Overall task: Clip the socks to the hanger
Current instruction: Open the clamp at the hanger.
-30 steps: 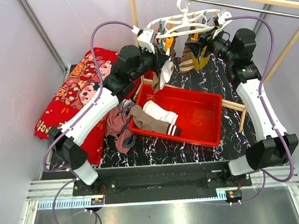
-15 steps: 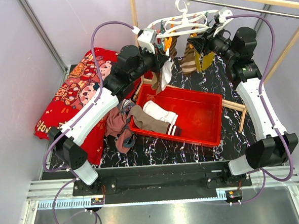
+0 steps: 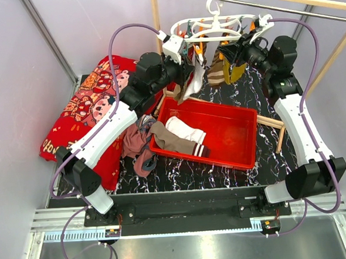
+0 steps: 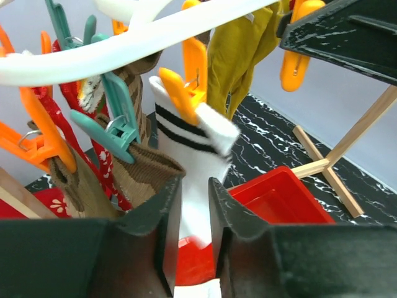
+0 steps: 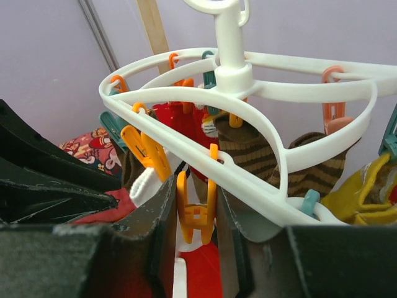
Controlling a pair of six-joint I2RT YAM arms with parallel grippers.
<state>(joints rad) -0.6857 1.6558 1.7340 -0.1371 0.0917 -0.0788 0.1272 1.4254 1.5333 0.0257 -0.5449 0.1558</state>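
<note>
Black marbled table (image 3: 181, 170) w/ red tray (image 3: 238, 143) is sitting under the hanger (image 3: 216, 22), which is hanging from the rail. Left gripper (image 4: 194, 186) is releasing a white sock (image 4: 192, 143), nearly closed, having lifted the cuff to an orange peg (image 4: 180, 93). Cuff looks bitten, so letting go is under way. Right gripper (image 5: 196, 186) is squeezing a neighbouring peg (image 5: 196, 217).

We record white shells and black joint housings on the left arm (image 3: 105, 130) and right arm (image 3: 299, 125); a purple cable (image 3: 112, 51) trails each; fingers (image 4: 149, 220) matte black.
</note>
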